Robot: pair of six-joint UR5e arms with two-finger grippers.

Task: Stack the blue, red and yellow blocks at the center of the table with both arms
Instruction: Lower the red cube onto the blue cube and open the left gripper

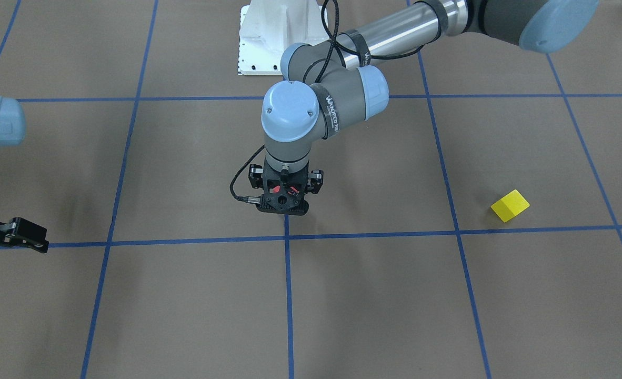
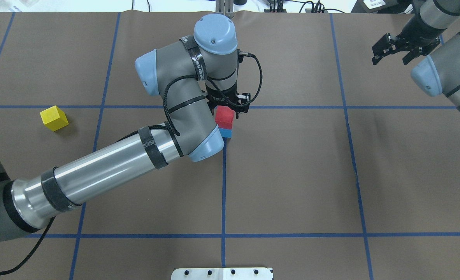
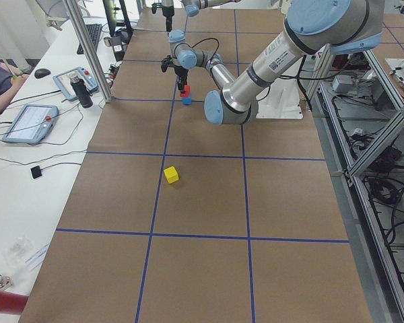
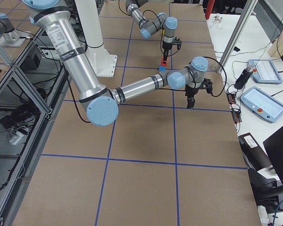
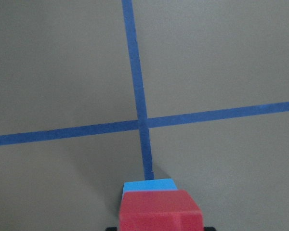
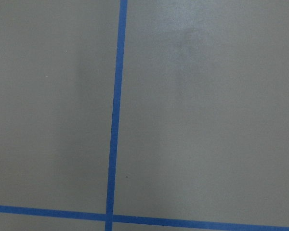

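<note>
A red block (image 2: 225, 115) sits on top of a blue block (image 2: 225, 133) at the table's centre, by a crossing of blue tape lines. My left gripper (image 2: 229, 105) stands straight above the stack and is opening to let go of the red block. The left wrist view shows the red block (image 5: 160, 211) at the bottom edge, with the blue block (image 5: 148, 185) just beyond it. A yellow block (image 2: 53, 118) lies alone on the robot's left side, also in the front view (image 1: 510, 205). My right gripper (image 2: 392, 49) is open and empty at the far right.
The table is covered in brown paper with a grid of blue tape lines (image 2: 223, 186). The robot's white base plate (image 1: 269, 39) sits at the near edge. The right wrist view shows only bare paper and tape lines (image 6: 116, 110).
</note>
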